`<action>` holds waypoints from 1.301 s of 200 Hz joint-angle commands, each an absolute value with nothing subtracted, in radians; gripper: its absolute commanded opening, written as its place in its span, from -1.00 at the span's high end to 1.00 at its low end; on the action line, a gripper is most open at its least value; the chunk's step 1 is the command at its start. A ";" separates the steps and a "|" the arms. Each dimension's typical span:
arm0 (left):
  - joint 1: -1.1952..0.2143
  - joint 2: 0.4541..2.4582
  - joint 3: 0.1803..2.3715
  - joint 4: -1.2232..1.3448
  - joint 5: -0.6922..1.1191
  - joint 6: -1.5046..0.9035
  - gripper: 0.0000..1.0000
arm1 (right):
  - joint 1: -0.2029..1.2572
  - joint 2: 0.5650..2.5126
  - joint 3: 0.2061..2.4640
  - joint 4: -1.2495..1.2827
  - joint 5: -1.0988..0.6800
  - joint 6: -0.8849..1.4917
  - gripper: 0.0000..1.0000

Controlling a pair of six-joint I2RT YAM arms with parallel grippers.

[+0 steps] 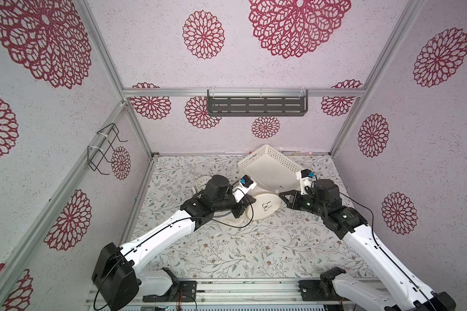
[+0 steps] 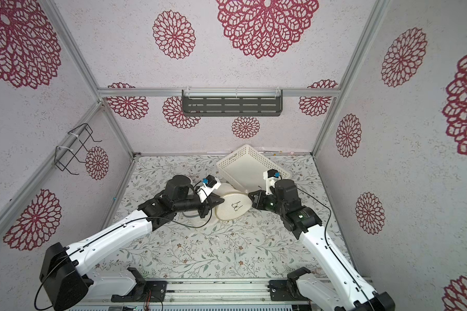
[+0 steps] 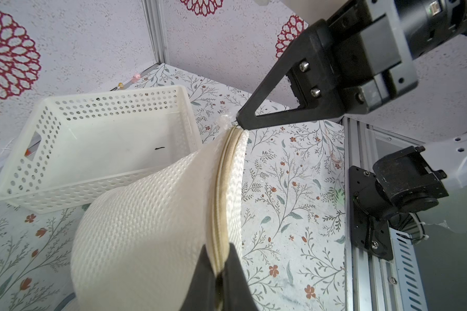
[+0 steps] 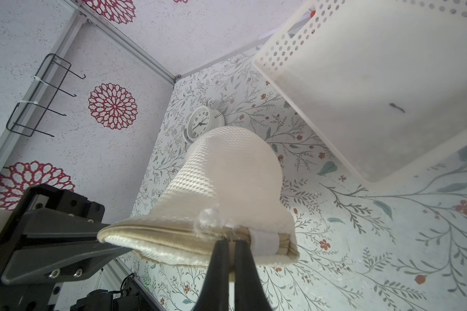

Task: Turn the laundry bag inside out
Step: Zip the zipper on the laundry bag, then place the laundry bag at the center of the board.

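The laundry bag (image 1: 264,206) (image 2: 233,206) is a round white mesh pouch with a beige zipper rim and a black mark on its face. It hangs just above the floral table between my two grippers. My left gripper (image 3: 221,269) (image 1: 244,206) is shut on the zipper rim at the bag's left edge. My right gripper (image 4: 231,242) (image 1: 283,198) is shut on the zipper end at the opposite edge, beside a white tab (image 4: 263,239). In the left wrist view the right gripper's fingertips (image 3: 244,122) meet the far end of the zipper. The zipper looks closed along its visible length.
A white perforated basket (image 1: 270,169) lies tilted just behind the bag. A small white alarm clock (image 4: 200,125) stands behind the left arm. A grey shelf (image 1: 256,106) hangs on the back wall and a wire rack (image 1: 104,148) on the left wall.
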State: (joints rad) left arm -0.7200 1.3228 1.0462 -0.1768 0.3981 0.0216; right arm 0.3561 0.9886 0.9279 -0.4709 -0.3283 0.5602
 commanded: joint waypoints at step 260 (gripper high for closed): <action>-0.617 1.691 0.928 0.477 0.700 -0.789 1.00 | 0.280 0.820 0.959 -0.624 -0.100 0.356 -0.26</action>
